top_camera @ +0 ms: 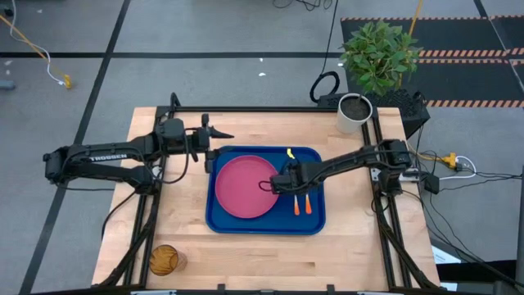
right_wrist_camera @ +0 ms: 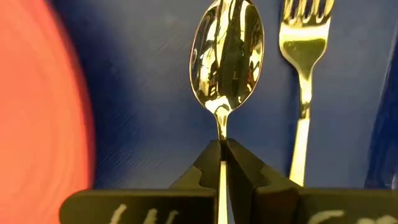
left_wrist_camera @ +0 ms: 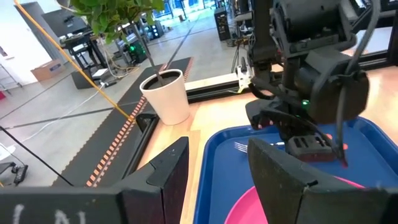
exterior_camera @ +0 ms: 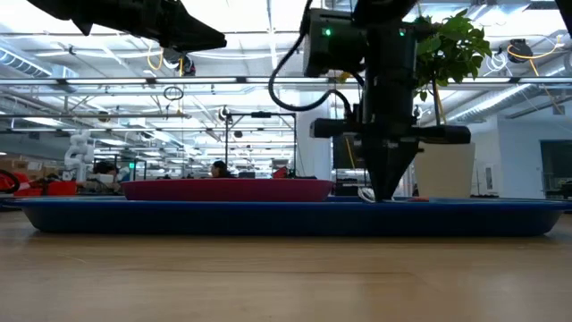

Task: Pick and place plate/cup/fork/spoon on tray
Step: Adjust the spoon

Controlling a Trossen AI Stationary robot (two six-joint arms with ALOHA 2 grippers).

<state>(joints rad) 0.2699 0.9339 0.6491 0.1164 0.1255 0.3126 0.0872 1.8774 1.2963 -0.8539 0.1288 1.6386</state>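
Note:
The blue tray (top_camera: 315, 223) lies mid-table with the pink-red plate (top_camera: 244, 187) on its left half. My right gripper (top_camera: 288, 182) points down over the tray's right half, shut on the spoon (right_wrist_camera: 227, 53). The spoon's orange handle (top_camera: 296, 205) points toward the near edge. The fork (right_wrist_camera: 305, 37) lies on the tray right beside the spoon, handle (top_camera: 308, 205) parallel to it. The amber cup (top_camera: 164, 260) stands on the table at the near left. My left gripper (top_camera: 219, 134) is open and empty above the tray's far left corner. My right gripper pinches the spoon's thin neck (right_wrist_camera: 222, 134), just below the bowl, between its two fingertips (right_wrist_camera: 208, 158). The fingers come from above, pointing down, one on each side of the neck. The spoon lies level at the tray's floor; I cannot tell whether it rests there.
A white plant pot (top_camera: 354, 112) with a green plant stands at the table's far right corner. A small yellow piece (top_camera: 290, 153) shows on the tray's far side. Bare wood lies in front of the tray and to the cup's right.

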